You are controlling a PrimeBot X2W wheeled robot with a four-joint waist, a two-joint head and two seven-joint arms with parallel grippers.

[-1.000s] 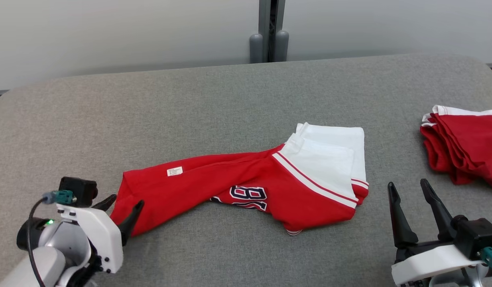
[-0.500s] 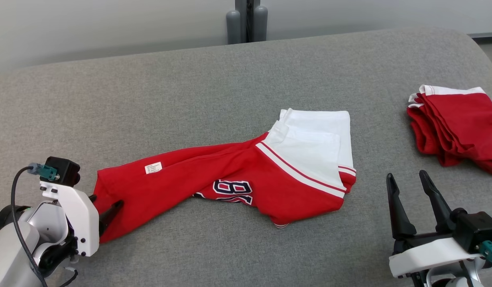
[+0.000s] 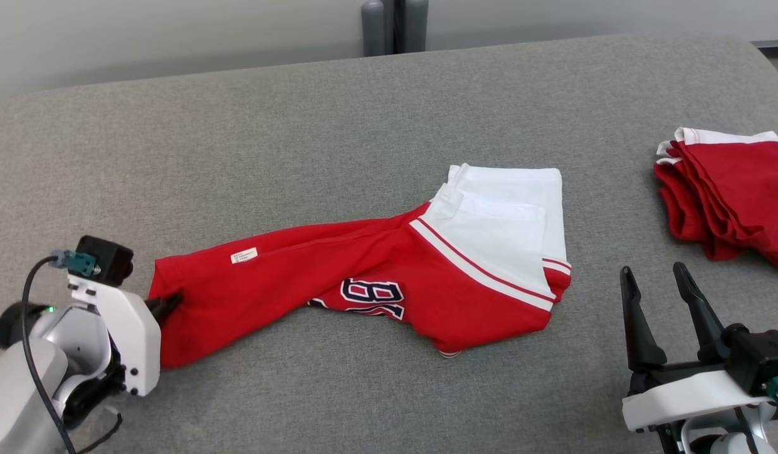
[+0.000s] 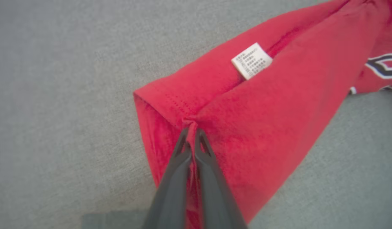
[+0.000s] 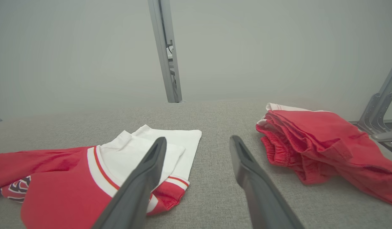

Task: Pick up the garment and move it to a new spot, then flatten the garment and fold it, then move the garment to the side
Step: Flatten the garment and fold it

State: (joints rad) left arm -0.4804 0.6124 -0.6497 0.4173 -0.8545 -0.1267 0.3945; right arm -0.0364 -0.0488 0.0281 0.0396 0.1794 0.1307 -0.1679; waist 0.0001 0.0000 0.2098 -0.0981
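Garment [image 3: 376, 284], soft, light, limp, sprawled across tabletop [image 3: 301, 126], near-left hem pinched in closed left end effector [image 4: 192, 132], right end effector [image 3: 654, 269] open near right, white right end likely best second hold.

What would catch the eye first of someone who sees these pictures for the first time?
The red and white garment stands out first, stretched across the middle of the grey padded table, with a dark number printed on it. At its left end the left gripper is shut on a pinch of the red cloth. Near the table's right edge lies a second red pile, beyond the open right gripper.
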